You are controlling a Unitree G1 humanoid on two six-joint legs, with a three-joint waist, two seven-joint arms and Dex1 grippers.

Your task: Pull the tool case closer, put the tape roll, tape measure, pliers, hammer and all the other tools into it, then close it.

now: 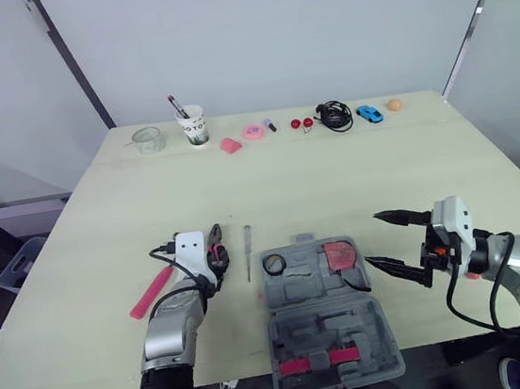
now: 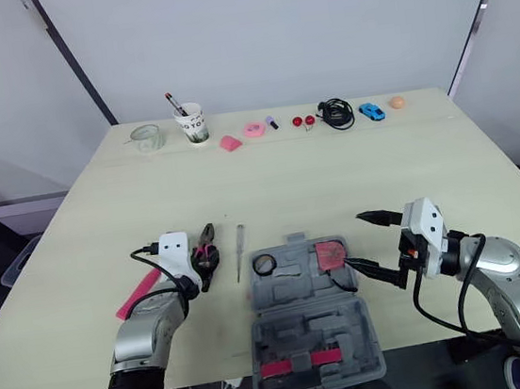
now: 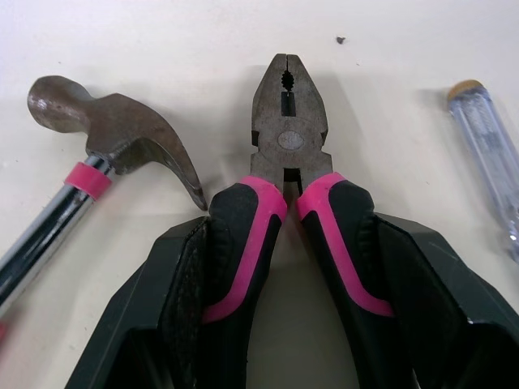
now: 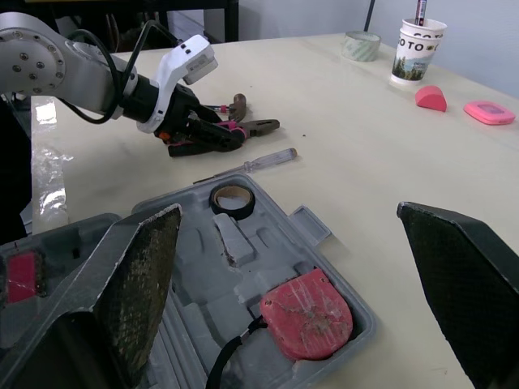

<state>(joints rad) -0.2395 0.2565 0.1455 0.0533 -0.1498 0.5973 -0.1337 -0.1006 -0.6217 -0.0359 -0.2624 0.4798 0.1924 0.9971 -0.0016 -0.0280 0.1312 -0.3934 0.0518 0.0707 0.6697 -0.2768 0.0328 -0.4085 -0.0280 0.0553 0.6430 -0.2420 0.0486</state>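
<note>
My left claw [image 1: 216, 259] is clamped on the handles of the pliers [image 1: 215, 241]. They're lying flat on the counter [image 1: 147, 199], roughly 10 o'clock from the open tool case [image 1: 306, 333]. My right claw [image 1: 374, 238] is spread wide, holding nothing, at the case's 3 o'clock.

Head view: the tape roll [image 1: 275, 264] and red tape measure [image 1: 342, 255] already sit in the case. The hammer [image 1: 151, 293] is at the pliers' 8 o'clock and the screwdriver [image 1: 247, 251] at their 3 o'clock.

Left wrist view: the handles look like rubbery pink-and-black sleeves, the nose is dull serrated steel, and the hammer's curved head is just beside it. I'd lift straight up and keep the squeeze even so the handles don't twist.

Right wrist view: the case is hard grey moulded plastic with shaped recesses. I reckon the pliers should go in flat, along a long one.
</note>
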